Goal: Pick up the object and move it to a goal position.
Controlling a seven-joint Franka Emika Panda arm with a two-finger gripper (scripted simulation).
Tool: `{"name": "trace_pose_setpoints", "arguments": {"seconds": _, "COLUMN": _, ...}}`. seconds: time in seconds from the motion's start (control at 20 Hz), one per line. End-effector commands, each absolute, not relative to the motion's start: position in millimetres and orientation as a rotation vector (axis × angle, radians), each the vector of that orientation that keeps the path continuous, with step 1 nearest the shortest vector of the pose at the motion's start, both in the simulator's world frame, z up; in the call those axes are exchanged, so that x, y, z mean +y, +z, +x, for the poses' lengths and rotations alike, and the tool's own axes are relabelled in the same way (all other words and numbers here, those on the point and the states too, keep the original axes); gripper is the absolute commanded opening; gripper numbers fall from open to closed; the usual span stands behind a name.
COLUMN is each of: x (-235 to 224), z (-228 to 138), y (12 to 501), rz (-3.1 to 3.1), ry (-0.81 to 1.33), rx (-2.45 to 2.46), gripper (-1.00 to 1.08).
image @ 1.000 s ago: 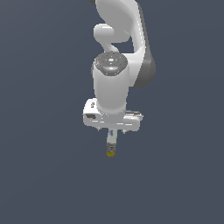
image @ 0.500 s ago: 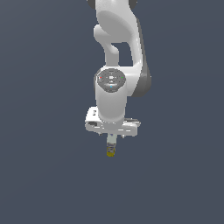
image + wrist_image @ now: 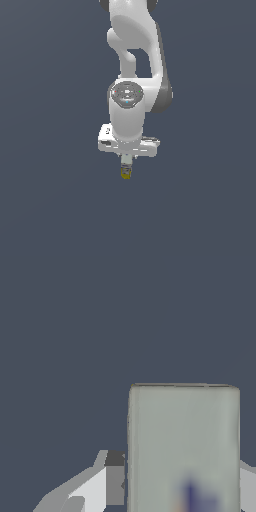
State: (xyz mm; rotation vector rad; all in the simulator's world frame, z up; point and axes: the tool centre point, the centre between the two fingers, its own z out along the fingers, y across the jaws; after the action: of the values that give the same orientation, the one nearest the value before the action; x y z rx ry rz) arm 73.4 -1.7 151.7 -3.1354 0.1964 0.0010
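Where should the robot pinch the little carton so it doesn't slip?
Probably its upper part, from above, where the gripper has it. The carton is tall, upright and narrower than the fingers, so they can squeeze its two flat opposite sides.

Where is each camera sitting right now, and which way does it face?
Exterior view: off the arm, facing the arm head-on; the tool hangs below the hand, holding the carton by its upper part.
Wrist view: on the wrist, looking along the tool at the carton's grey-white face; a finger shows on each side of it.
Shared: both show the carton and the tool against the plain dark background.
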Motion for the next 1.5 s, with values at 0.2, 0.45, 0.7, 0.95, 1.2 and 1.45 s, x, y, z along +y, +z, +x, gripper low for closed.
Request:
{"name": "trace_pose_setpoints", "arguments": {"seconds": 0.2, "x": -2, "z": 74, "y": 152, "rz": -3.135, "ry": 0.0, "rx": 0.197, "gripper": -1.0}}
{"name": "trace_pose_setpoints", "arguments": {"seconds": 0.45, "x": -3, "z": 76, "y": 161, "rz": -3.135, "ry": -0.014, "rx": 0.201, "gripper": -1.0}}
{"name": "trace_pose_setpoints", "arguments": {"seconds": 0.7, "x": -7, "z": 86, "y": 201, "rz": -3.132, "ry": -0.074, "rx": 0.217, "gripper": -1.0}}
{"name": "trace_pose_setpoints", "arguments": {"seconds": 0.95, "x": -14, "z": 99, "y": 270, "rz": -3.124, "ry": -0.178, "rx": 0.245, "gripper": -1.0}}
{"name": "trace_pose_setpoints", "arguments": {"seconds": 1.2, "x": -22, "z": 110, "y": 354, "rz": -3.11, "ry": -0.303, "rx": 0.277, "gripper": -1.0}}
{"name": "trace_pose_setpoints", "arguments": {"seconds": 1.45, "x": -29, "z": 114, "y": 424, "rz": -3.095, "ry": -0.405, "rx": 0.304, "gripper": -1.0}}
